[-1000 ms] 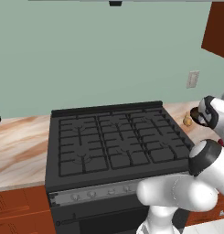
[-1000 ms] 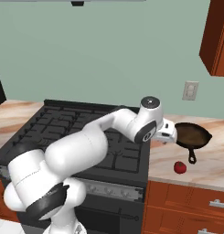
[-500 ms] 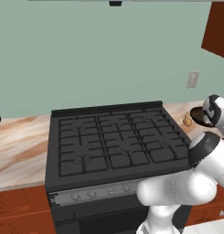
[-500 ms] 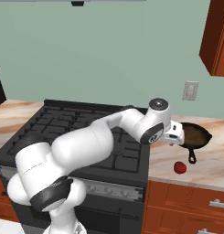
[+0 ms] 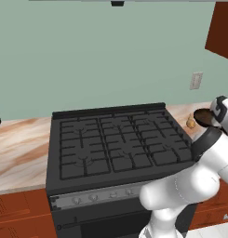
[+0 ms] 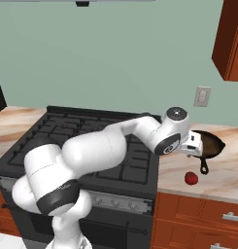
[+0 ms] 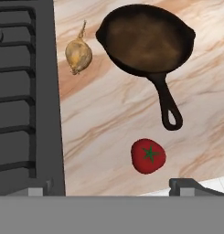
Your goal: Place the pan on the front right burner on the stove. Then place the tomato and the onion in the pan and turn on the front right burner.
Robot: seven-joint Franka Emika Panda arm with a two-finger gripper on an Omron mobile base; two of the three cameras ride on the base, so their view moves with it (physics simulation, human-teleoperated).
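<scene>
The round dark brown skillet pan [image 7: 147, 40] rests on the marbled bench [image 7: 109, 114] right of the black stove [image 7: 22, 91], below my empty, wide-open claw [image 7: 109, 185], its thin black handle [image 7: 168, 103] running lengthwise toward the claw and stopping short of it.

A home kitchen: a black gas stove [image 5: 116, 139] with grates stands between marble-look counters [image 7: 113, 109] over reddish wooden cabinets [image 6: 198, 223], a wall outlet [image 6: 202, 97] on the green wall at right.
</scene>
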